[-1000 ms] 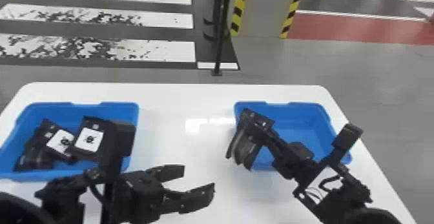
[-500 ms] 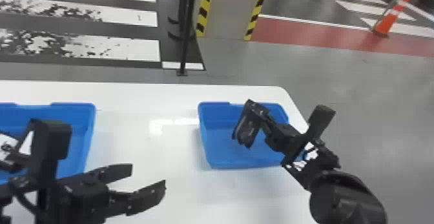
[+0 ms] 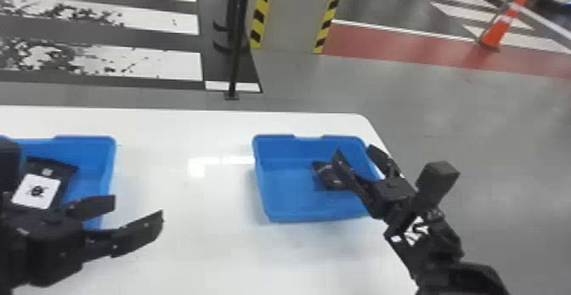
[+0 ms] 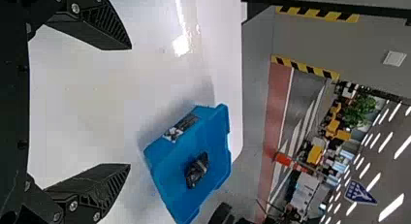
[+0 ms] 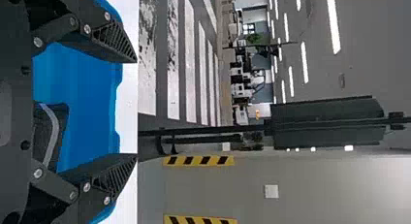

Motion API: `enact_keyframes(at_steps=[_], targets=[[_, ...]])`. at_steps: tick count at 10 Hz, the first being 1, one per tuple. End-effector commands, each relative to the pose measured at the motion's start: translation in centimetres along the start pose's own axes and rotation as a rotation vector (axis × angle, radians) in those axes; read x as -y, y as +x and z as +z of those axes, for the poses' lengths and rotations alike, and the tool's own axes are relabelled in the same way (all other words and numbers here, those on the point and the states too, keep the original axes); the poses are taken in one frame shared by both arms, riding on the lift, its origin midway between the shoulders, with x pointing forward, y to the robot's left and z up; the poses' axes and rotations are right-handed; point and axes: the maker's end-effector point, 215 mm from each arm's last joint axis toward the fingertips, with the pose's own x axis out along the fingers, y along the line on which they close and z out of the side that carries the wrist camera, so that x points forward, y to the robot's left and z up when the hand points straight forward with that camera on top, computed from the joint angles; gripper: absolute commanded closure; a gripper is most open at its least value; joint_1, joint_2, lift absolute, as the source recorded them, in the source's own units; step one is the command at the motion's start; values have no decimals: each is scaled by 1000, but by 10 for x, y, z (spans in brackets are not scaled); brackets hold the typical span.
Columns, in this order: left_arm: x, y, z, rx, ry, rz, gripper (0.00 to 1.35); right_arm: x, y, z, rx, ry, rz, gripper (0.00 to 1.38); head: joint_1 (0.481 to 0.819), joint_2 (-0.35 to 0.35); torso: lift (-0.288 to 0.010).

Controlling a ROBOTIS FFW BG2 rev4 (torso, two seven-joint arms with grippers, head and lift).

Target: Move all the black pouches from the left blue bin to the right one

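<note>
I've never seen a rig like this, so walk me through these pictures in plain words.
This is a two-armed robot with a gripper on each arm. The big picture is from its head, looking down. The other two come from its wrists and are turned sideways, so the room looks tipped over.

On the white table stand two blue bins. The left bin has at least one black pouch with a white patch in it; the right bin has a dark pouch inside.

The left gripper is open above the table, and the right gripper is open over the right bin. Neither holds anything.
</note>
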Motion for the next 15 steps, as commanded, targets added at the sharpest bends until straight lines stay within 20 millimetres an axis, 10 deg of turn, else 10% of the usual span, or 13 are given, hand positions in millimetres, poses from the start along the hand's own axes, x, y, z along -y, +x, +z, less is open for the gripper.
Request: enact_keyframes(at_steps=[1, 8, 15], targets=[[-42, -15, 9, 19, 8, 116, 186, -17, -37, 0, 43, -22, -24, 159, 695, -293, -140], [-206, -61, 20, -42, -58, 503, 186, -128, -104, -3, 51, 154, 99, 174, 695, 45, -140], [-245, -12, -12, -222, -142, 517, 186, -133, -107, -15, 17, 205, 106, 177, 695, 109, -140]])
